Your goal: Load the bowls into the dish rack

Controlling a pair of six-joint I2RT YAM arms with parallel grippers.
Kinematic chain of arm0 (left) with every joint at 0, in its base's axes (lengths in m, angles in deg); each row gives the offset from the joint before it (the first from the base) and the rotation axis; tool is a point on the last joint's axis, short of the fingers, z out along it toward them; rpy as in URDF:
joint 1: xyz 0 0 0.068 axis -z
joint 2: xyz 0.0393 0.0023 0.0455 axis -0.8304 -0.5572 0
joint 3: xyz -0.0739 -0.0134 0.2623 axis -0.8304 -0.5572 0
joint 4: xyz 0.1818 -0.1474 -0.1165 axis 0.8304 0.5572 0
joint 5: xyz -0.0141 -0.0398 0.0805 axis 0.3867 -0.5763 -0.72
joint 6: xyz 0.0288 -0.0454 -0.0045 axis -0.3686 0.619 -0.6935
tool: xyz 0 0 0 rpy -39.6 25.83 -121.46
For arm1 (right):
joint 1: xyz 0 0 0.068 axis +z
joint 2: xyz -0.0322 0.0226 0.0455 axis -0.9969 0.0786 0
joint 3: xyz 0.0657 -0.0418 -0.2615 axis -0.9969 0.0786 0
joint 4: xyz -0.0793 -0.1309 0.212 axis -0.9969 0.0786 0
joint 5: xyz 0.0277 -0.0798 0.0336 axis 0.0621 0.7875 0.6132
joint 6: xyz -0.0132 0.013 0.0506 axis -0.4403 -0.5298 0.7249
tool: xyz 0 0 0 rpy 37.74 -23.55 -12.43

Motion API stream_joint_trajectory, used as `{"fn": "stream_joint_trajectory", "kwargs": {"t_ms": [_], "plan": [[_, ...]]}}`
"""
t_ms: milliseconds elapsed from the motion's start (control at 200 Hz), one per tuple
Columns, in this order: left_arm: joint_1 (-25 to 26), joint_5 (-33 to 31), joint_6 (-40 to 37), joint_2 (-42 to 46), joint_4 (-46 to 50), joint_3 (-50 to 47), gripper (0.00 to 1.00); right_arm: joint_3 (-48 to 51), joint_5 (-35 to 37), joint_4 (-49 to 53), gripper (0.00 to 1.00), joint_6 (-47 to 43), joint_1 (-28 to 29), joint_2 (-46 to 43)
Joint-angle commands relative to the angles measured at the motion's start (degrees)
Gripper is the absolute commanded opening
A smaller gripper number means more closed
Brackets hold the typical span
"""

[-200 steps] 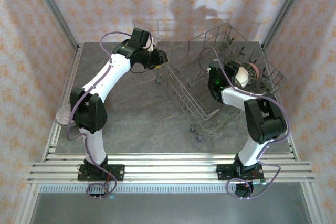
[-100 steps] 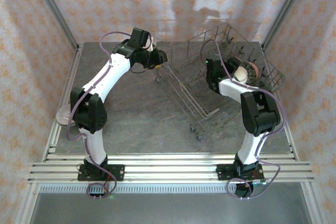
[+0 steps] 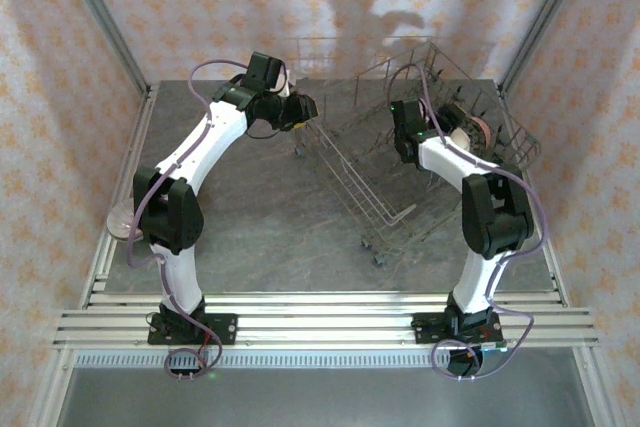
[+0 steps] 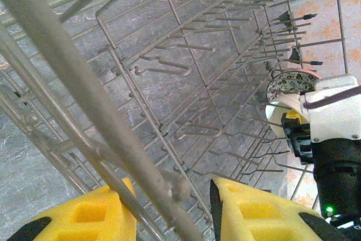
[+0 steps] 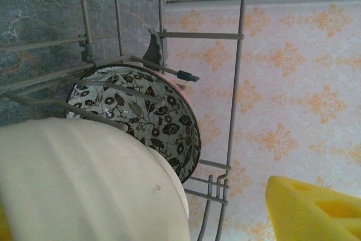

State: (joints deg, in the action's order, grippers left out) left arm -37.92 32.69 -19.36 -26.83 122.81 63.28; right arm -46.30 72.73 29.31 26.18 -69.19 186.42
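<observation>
The dish rack (image 3: 400,162), a big silver wire basket, stands tilted on the grey table with its left side lifted. My left gripper (image 3: 305,107) is shut on the rack's thick rim wire (image 4: 67,83), which runs between the yellow fingers (image 4: 96,215). Two bowls stand on edge at the rack's right end: a white bowl (image 5: 84,184) in front of a black-patterned bowl (image 5: 141,111). My right gripper (image 3: 440,137) is open around the white bowl, and its right finger (image 5: 316,210) stands well clear of the bowl. The left wrist view also catches both bowls (image 4: 290,83).
A pale round dish (image 3: 118,219) lies at the table's left edge beside the left arm. The rack's small wheels (image 3: 378,259) hang near the table's middle. Aluminium rails (image 3: 320,322) cross the front, and papered walls close in the back and sides.
The right gripper's jaws have spread wide off the white bowl, which stays in the rack, and the right arm has shifted toward the back. The left arm holds still.
</observation>
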Motion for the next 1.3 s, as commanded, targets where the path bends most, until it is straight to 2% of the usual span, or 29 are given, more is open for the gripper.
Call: {"fn": "stream_joint_trajectory", "kwargs": {"t_ms": [0, 215, 410, 791, 1021, 1291], "plan": [[-0.29, 0.15, -7.01, -0.74, -2.13, 0.36, 0.07, 1.23, -0.19, 5.16, 0.78, 5.53, -0.31, -3.91], [-0.11, 0.24, -6.77, -1.18, -2.29, 0.53, 0.08, 0.61, -2.77, 12.41, 0.80, 10.72, -0.39, -4.61], [0.16, -0.33, -6.73, -1.31, -2.25, 0.40, 0.08, -0.51, -5.52, 14.58, 0.81, 13.26, -0.60, -4.50], [-1.49, -2.64, -6.66, -3.57, -1.63, 2.74, 0.06, -3.19, -11.49, 20.91, 0.85, 21.28, -0.31, -11.47], [-3.95, -3.24, -7.72, -6.27, 0.34, 8.59, 0.04, -5.43, -15.20, 25.18, 0.86, 28.16, 0.36, -14.71], [-7.12, -6.50, -13.03, -11.89, 9.07, 22.18, 0.05, -11.54, -19.07, 30.50, 0.86, 34.02, 1.11, -14.20]]}}
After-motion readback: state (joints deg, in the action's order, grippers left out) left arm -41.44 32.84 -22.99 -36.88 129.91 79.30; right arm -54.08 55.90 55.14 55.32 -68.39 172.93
